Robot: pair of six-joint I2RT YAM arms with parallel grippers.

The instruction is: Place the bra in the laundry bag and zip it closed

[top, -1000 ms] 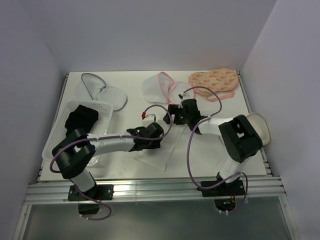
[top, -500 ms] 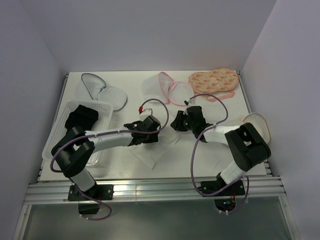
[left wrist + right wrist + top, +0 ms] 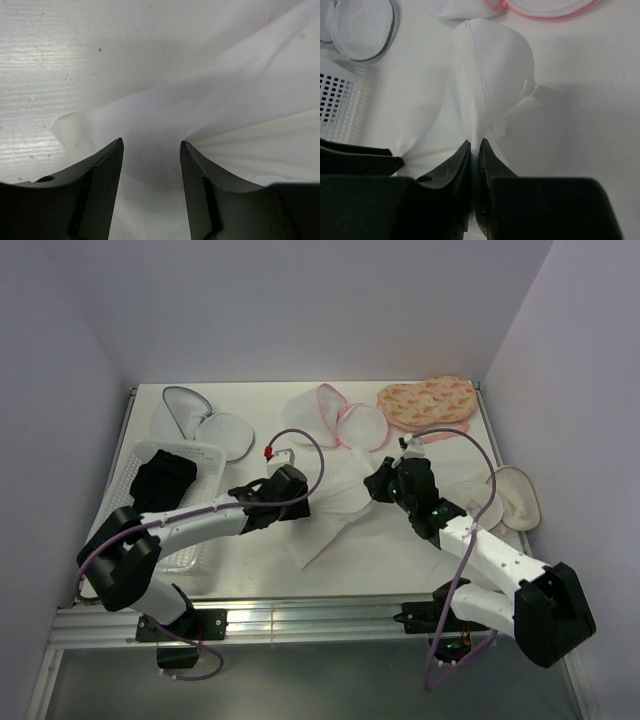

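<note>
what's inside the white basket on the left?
A black garment lies bunched in the white basket. Anything beneath it is covered. The left arm crosses over the basket's near corner, so that part can't be seen either.

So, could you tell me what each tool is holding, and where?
The right tool pinches a fold of the white cloth; the left tool straddles it, open.

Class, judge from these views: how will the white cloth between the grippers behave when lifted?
Probably floppy: the white cloth bunches into soft folds where the right gripper pinches it. Likely light, since a thin ridge stands up unsupported. Expect it to drape, not hold shape.
</note>
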